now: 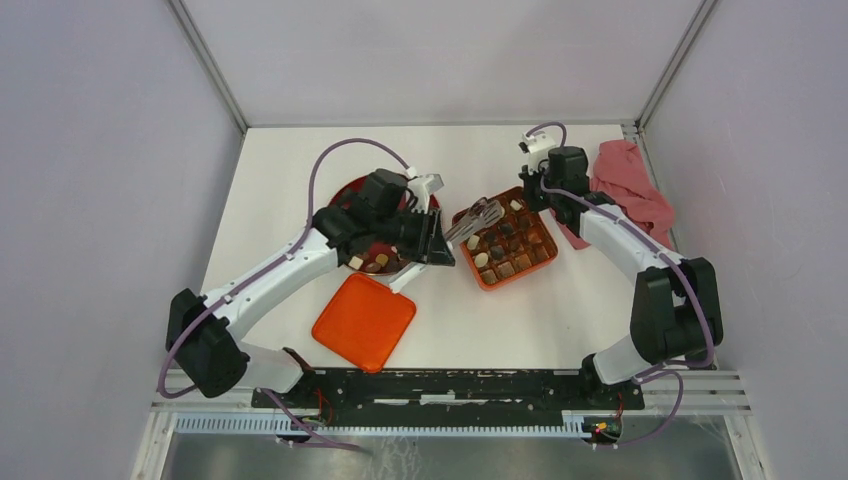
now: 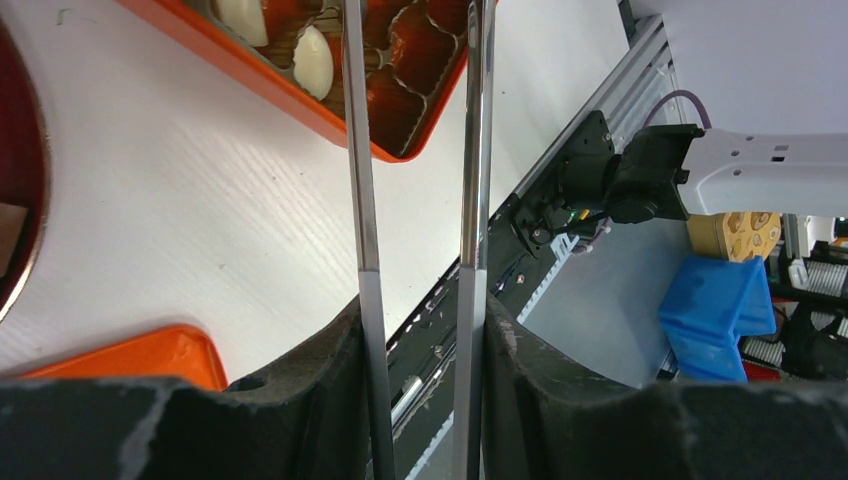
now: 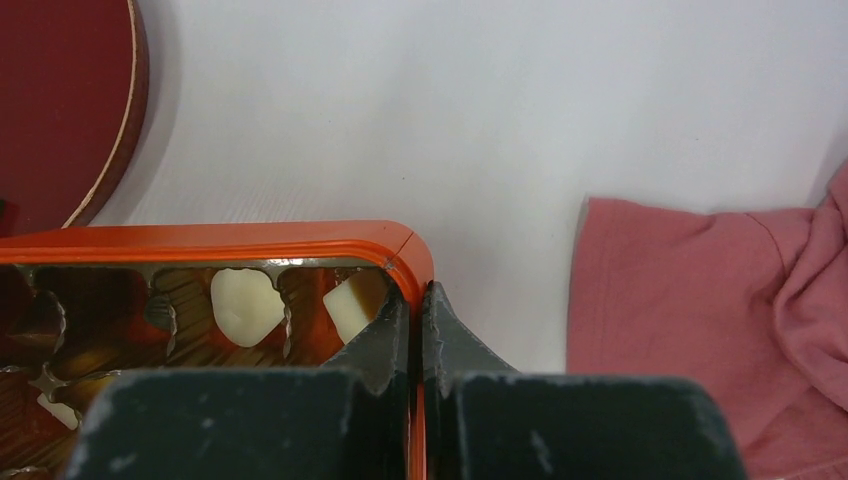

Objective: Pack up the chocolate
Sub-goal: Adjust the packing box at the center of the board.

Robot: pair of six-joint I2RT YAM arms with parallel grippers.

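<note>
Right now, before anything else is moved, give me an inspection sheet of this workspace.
Surface: white table, no spills seen.
Job's things: chocolate pieces sit in many compartments of the orange box; a few more lie on the dark red plate.
Clutter: orange lid lies apart, nearer the arm bases; pink cloth is crumpled beside the box.
Grippers: left gripper shut on metal tongs, their tips over the box; right gripper shut on the box's corner rim.
Cables: purple cables loop along both arms; no snag seen.
Surroundings: plain walls on three sides; metal rail at the near edge.
</note>
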